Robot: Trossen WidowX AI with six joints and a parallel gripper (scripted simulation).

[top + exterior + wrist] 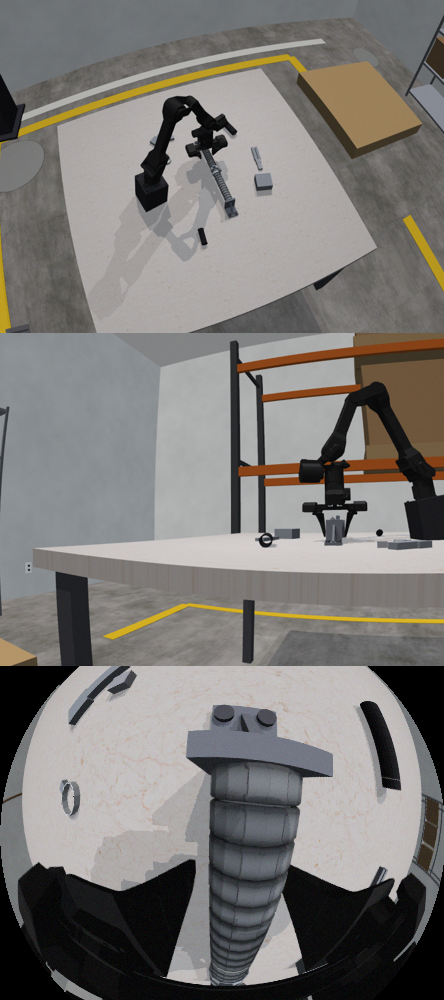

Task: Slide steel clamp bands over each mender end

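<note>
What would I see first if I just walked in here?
Probably the black robot arm bending over the middle of the pale table. Its open gripper straddles one end of a bumpy grey hose, fingers either side. Next, the big brown box on the floor past the table's far right corner.
</note>
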